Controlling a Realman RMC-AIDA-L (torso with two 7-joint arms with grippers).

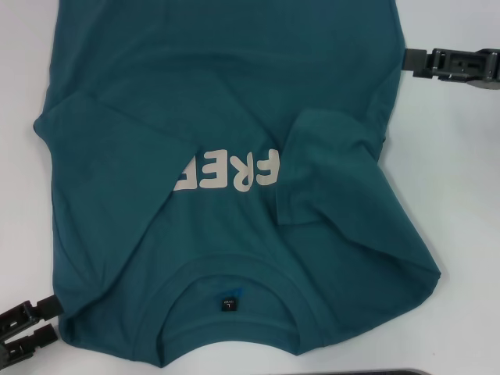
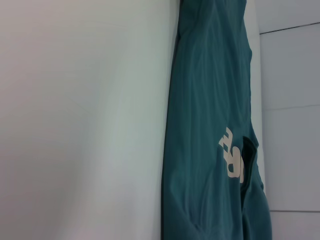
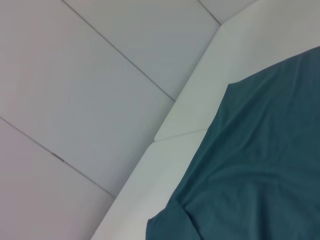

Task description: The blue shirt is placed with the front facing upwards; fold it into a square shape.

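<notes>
The blue shirt lies front up on the white table, its round collar with a small black label nearest me. Both sleeves are folded inward over the chest. The right sleeve covers the start of the cream letters, and the left fold hides their other end. My left gripper rests open on the table, just off the shirt's near-left shoulder corner, holding nothing. My right gripper hovers beside the shirt's far-right edge, apart from the cloth. The left wrist view shows the shirt edge-on, and the right wrist view shows a shirt corner.
The white table's edge shows in the right wrist view, with a pale tiled floor beyond it. A dark object's edge sits at the near border of the head view. Bare table lies to the shirt's left and right.
</notes>
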